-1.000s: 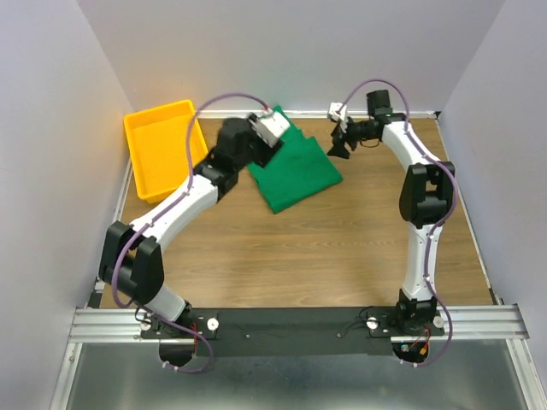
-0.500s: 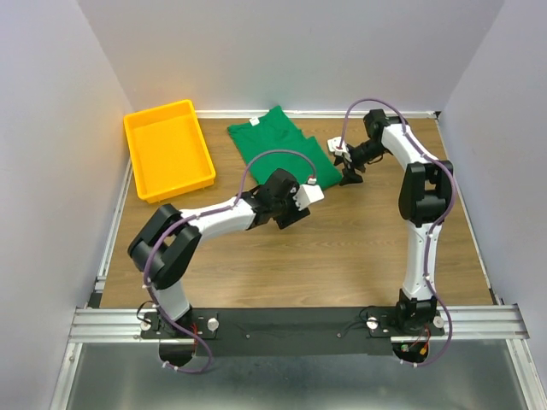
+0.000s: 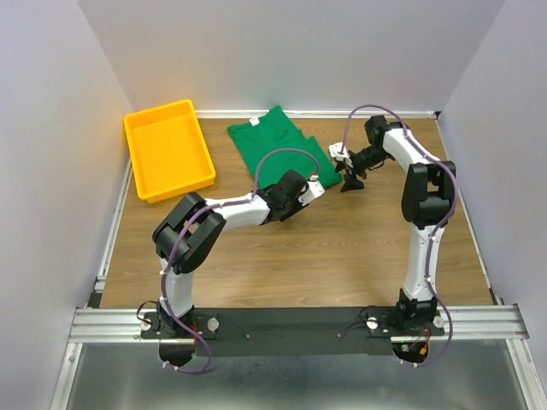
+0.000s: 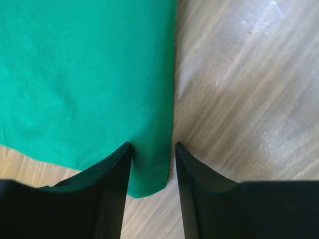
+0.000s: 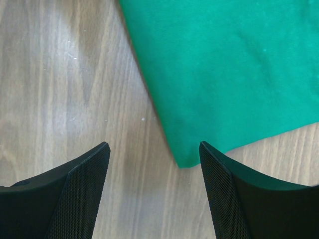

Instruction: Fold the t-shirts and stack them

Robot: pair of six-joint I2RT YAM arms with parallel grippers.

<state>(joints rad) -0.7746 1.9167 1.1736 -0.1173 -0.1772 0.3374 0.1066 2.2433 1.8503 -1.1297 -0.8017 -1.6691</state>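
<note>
One dark green t-shirt (image 3: 278,147) lies folded on the far middle of the wooden table (image 3: 342,248), just right of the yellow tray (image 3: 158,111) and apart from it, with its small white neck tag (image 3: 255,122) at the far left end. The left gripper (image 4: 152,149) sits low at the shirt's near left corner, its jaws partway apart. They straddle a narrow strip of the cloth's edge, one finger (image 4: 117,184) over the cloth and the other on bare wood. The strip lies flat in the gap, not visibly pinched. The right gripper (image 5: 153,147) hovers at the shirt's right side with its jaws spread wide and holding nothing. A corner of the shirt shows below, between them.
</note>
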